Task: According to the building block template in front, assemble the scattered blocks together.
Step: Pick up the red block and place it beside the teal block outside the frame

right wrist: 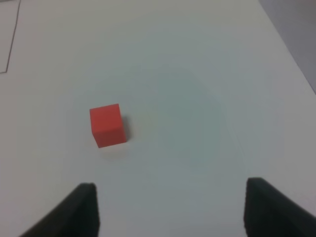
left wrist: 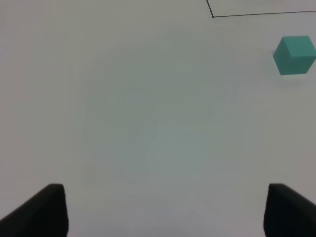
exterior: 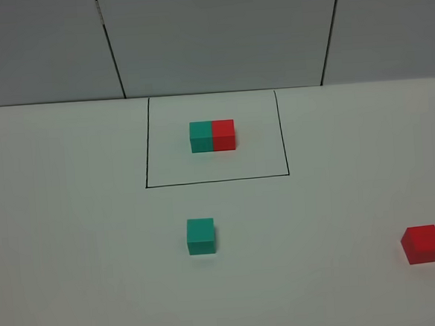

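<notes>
Count: four cubes in all, two green and two red, two joined and two loose; one drawn frame; two end effectors, visible only in the wrist views. The template (exterior: 213, 136) is one green cube and one red cube pressed side to side as a short bar, green left, red right. It sits inside a thin black outline (exterior: 217, 181) drawn on the counter (exterior: 72, 218) toward its far edge. The loose green cube (exterior: 201, 236) sits outside the outline, near its front line, a bit left of centre, roughly square to the high camera. The loose red cube (exterior: 422, 243) is well apart from it at the far right of the counter, turned slightly. All cubes are matte, plain and sharp-edged, and they look the same size. The counter is flat, smooth, white and unpatterned. Behind it are grey wall panels (exterior: 223, 36) with dark seams. On the left end effector (left wrist: 166, 187), the left fingers (left wrist: 47, 210) are dark, blocky and spread wide, with nothing between them and only bare counter below. The green cube lies ahead of it, off toward the middle of the counter and well apart, near a corner of the outline. On the right end effector (right wrist: 171, 184), the right fingers (right wrist: 276, 207) are also apart and grip nothing. The red cube lies ahead of the tips, offset to one side, not between them and not touching.
</notes>
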